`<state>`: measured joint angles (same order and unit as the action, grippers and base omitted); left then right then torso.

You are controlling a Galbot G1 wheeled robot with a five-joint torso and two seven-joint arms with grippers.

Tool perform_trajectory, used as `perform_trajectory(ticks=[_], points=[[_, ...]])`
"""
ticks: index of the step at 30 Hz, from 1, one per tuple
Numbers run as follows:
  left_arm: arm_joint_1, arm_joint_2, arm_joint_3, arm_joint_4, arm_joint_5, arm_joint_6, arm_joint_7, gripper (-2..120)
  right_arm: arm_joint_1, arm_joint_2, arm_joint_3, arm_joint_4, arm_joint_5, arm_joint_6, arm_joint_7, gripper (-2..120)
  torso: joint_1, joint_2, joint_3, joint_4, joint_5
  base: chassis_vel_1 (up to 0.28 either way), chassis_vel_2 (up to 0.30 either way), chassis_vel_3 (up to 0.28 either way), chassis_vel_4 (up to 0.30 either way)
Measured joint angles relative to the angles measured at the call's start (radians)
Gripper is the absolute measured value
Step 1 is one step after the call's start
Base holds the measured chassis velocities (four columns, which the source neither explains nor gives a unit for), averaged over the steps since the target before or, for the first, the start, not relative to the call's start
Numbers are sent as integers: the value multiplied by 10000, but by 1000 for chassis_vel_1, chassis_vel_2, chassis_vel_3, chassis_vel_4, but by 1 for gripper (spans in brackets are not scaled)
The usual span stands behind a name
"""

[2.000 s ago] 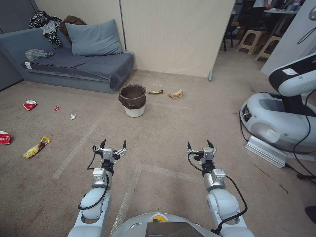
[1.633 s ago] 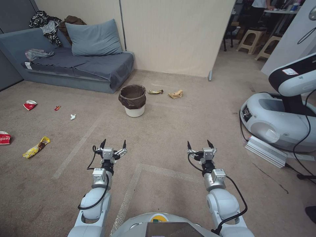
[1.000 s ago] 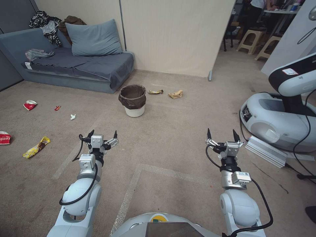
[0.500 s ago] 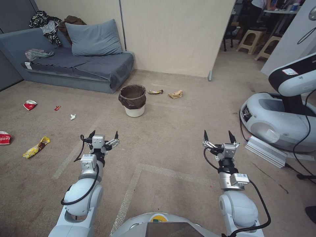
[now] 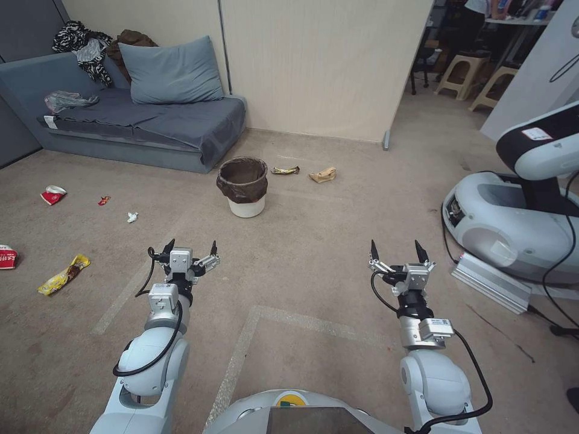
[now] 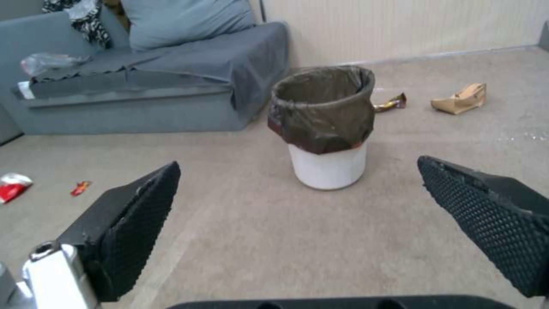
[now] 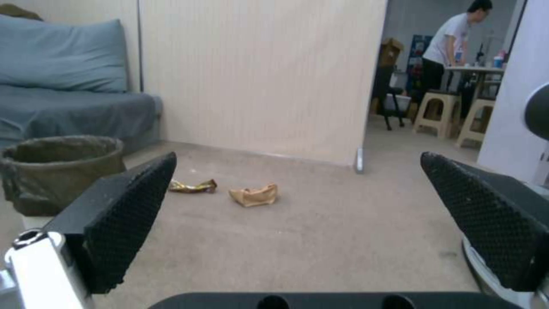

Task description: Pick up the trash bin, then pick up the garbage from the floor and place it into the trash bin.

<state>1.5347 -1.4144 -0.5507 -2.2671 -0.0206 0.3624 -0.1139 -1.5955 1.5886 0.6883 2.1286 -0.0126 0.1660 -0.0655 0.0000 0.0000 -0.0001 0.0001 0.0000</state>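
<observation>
The trash bin [image 5: 243, 187], white with a dark brown liner, stands upright on the floor [image 5: 313, 259] before the sofa, well ahead of both arms. My left gripper [image 5: 191, 245] is open, and the left wrist view frames the trash bin [image 6: 323, 116] between its fingers [image 6: 137, 214]. My right gripper [image 5: 396, 249] is open and empty. Garbage lies scattered: crumpled brown paper [image 5: 322, 175] and a gold wrapper [image 5: 284, 170] right of the bin, a yellow wrapper [image 5: 63, 275], white tissue [image 5: 132, 217], a small red wrapper [image 5: 104, 200] and a crushed red-and-white cup [image 5: 52, 194] to the left.
A grey-blue sofa [image 5: 145, 120] stands against the wall behind the bin. Another robot's white base [image 5: 512, 223], a grey metal bar [image 5: 488, 280] and cables crowd the right side. A beige partition [image 5: 325, 66] ends at a doorway with stools [image 5: 458, 75].
Both arms have swung apart, the left one leftward and the right one rightward, grippers still open. The whole head view has shifted slightly, so the camera moved.
</observation>
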Motion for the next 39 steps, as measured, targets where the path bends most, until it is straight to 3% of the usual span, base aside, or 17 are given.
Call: perform_trajectory(ticks=[39], points=[[10,-30,-6,-42,-1,-54,-15,100,-28,23,43,-246,-278,252,-279,100,1,0,1,-2,-2,-262,264,271,-269]])
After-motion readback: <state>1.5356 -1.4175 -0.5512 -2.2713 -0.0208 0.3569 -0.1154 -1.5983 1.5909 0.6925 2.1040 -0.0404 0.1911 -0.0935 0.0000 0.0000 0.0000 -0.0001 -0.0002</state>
